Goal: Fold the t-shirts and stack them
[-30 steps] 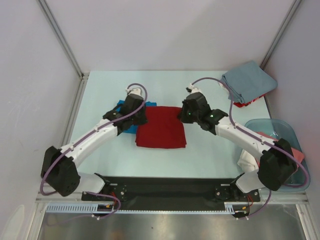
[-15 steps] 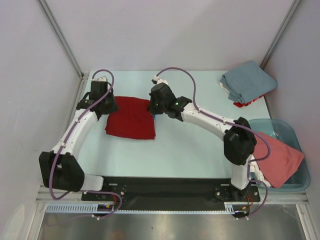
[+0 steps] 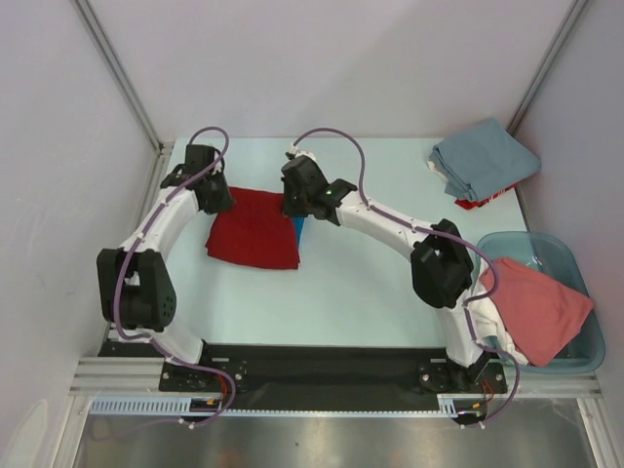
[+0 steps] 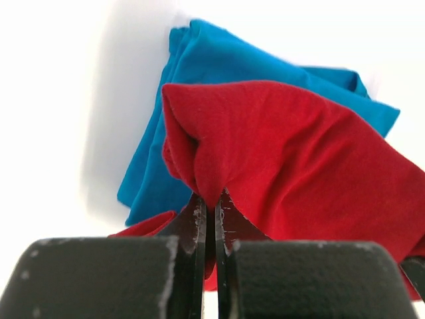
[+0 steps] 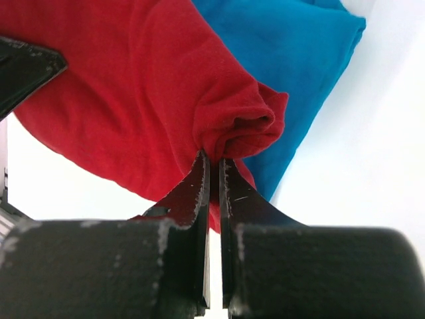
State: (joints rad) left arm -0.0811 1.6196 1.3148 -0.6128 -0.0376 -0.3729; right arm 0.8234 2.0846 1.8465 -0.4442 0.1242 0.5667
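Pale blue table (image 3: 370, 292), white walls (image 3: 341, 58): left fingers (image 4: 196, 222) and right fingers (image 5: 198, 193) pinch red t-shirt (image 3: 255, 234).

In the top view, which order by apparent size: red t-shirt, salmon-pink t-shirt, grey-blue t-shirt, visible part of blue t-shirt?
1. About alike, so unranked: red t-shirt, salmon-pink t-shirt, grey-blue t-shirt.
2. Clearly smallest: blue t-shirt, only a sliver visible.

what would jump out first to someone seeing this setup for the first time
The crimson red t-shirt hangs left of centre over the table, pinched at its two far corners by the left gripper and the right gripper, with a bright blue t-shirt beneath it. Next come the folded grey-blue t-shirt at the far right corner and the salmon-pink t-shirt draped over the clear bin at the near right.
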